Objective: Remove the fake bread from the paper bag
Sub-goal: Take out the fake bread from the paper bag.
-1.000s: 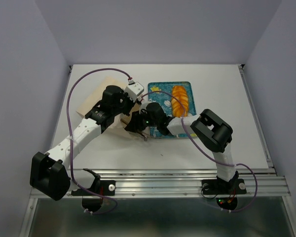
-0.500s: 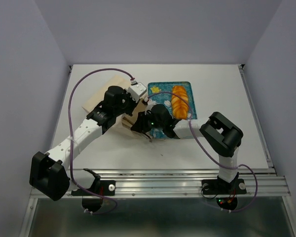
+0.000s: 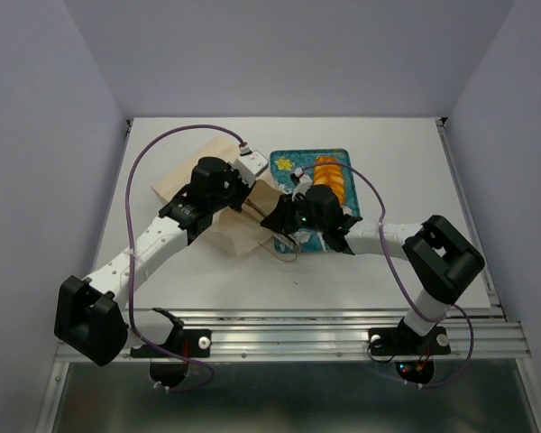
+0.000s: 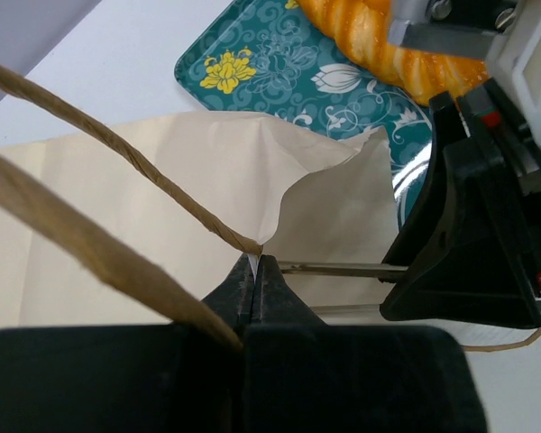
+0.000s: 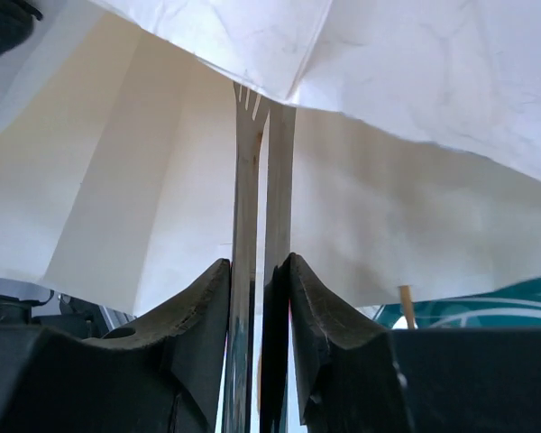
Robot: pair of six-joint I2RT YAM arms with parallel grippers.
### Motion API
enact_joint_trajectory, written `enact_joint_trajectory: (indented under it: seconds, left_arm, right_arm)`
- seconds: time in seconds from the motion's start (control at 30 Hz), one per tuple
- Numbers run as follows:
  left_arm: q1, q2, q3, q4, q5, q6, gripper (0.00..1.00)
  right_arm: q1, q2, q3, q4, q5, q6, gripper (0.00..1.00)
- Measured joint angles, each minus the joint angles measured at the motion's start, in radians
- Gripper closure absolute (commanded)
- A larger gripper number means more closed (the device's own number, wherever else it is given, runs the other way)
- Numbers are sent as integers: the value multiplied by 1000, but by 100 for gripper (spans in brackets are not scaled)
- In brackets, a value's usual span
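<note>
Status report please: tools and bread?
Left tool shut on paper bag rim. Right tool shut on metal tongs, tips at bag mouth. One loaf on tray.

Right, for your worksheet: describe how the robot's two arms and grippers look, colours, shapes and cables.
The left arm and right arm share one build: white tubular links between chunky black joint housings. A thin purple cable loops loosely along each. The left gripper and right gripper have matte black, wedge-shaped fingers.

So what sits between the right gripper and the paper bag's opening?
Thin metal tongs, clamped in the right gripper, span that gap. Their tips reach under the paper bag edge. The right wrist view shows it best.
</note>
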Motion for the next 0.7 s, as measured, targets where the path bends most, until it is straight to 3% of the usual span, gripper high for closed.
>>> enact_joint_trajectory:
  seconds: [0.47, 0.7]
  left_arm:
    - [0, 0, 0, 6, -15, 0, 100]
    - [-2, 0, 0, 6, -27, -3, 100]
  right_arm:
    - [-35, -89, -67, -10, -54, -7, 99]
    - [-42, -214, -149, -15, -57, -13, 99]
